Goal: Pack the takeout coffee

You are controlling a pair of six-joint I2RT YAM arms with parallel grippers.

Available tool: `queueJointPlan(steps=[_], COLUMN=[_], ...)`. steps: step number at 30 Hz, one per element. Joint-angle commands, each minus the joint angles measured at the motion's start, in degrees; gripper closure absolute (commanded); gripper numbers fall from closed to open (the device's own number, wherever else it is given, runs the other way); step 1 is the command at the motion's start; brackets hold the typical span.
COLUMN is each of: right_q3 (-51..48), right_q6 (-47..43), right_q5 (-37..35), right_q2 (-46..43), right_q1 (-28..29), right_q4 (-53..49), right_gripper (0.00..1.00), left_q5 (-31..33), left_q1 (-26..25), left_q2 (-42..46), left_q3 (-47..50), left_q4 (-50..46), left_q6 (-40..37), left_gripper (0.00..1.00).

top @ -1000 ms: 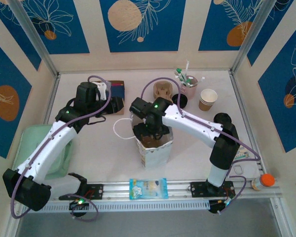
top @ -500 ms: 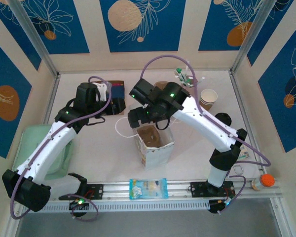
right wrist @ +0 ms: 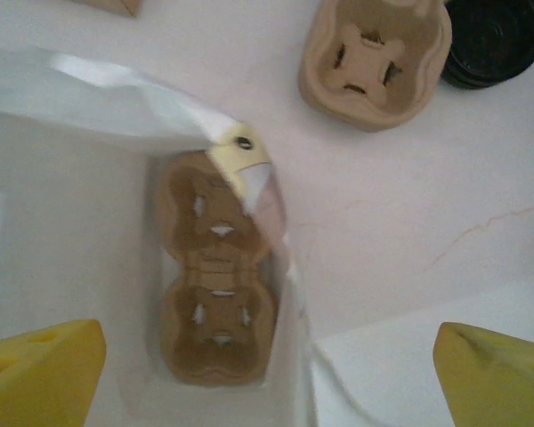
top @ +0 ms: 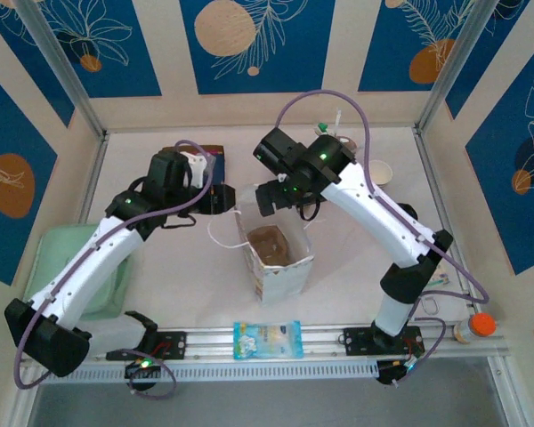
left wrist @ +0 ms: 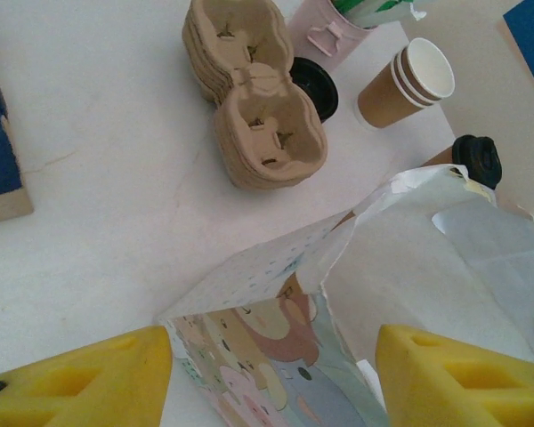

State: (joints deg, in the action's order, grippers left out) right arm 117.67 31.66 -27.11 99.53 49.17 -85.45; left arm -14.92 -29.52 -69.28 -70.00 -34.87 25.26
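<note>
Right end effector hung open above paper bag; left end effector open at bag's rim. Takeout coffee, apparently black-lidded brown cup, stood on table just beyond bag, near cup stack; carrier lay inside bag.

You're working over a white table, evenly lit. Back wall and side walls: cream, with blue panels carrying orange discs and white leaf outlines. Aluminium posts at both back corners. Slotted rail along your near edge.
</note>
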Motion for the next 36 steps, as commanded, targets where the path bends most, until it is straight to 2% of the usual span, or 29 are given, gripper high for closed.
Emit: queueJointPlan(steps=[1,5,8,15,20,24,29,36], right_q3=[-4.65,-9.3,-11.07,-12.09,-9.89,-10.36,-16.08,-25.29], right_q6=[-0.97,-1.29,-1.51,-2.45,-2.13,-2.46,-4.57,-7.49], right_q5=[2.97,5.52,6.45,5.96,3.52,0.15,-4.55,-8.0], right_q2=[-3.35,-4.64,-5.3,-7.45,-8.01,-10.8,-17.58,-26.61], right_q1=[-1.68,-3.44,-3.68,-1.22,1.03,2.9,6.19,9.87], right_q4=[3.79,6.61,7.77,10.82,11.36,14.45,24.45,38.55], right_gripper=[0.1,0.23,0.4,0.77,0.99,1.0,1.0,1.0], left_q5=[1.28,2.29,3.45,6.93,10.63,15.13,18.37,18.38], left_q1=[-1.17,-2.51,-3.31,-4.89,-5.94,-7.66,-10.56,-14.08], left_q2=[-1.84,-3.31,-4.23,-4.67,-2.52,1.97,9.71,16.83], left_q3=[-2.71,-3.73,-4.39,-7.11,-8.48,-7.47,-2.78,1.89], left_q4=[-1.5,-1.91,-2.41,-4.02,-4.3,-2.49,4.53,13.44], left_q6=[-1.94,-2.31,-2.57,-3.51,-4.49,-5.86,-7.93,-9.86], left_gripper=[0.39,0.42,0.47,0.79,0.9,0.99,1.0,1.0])
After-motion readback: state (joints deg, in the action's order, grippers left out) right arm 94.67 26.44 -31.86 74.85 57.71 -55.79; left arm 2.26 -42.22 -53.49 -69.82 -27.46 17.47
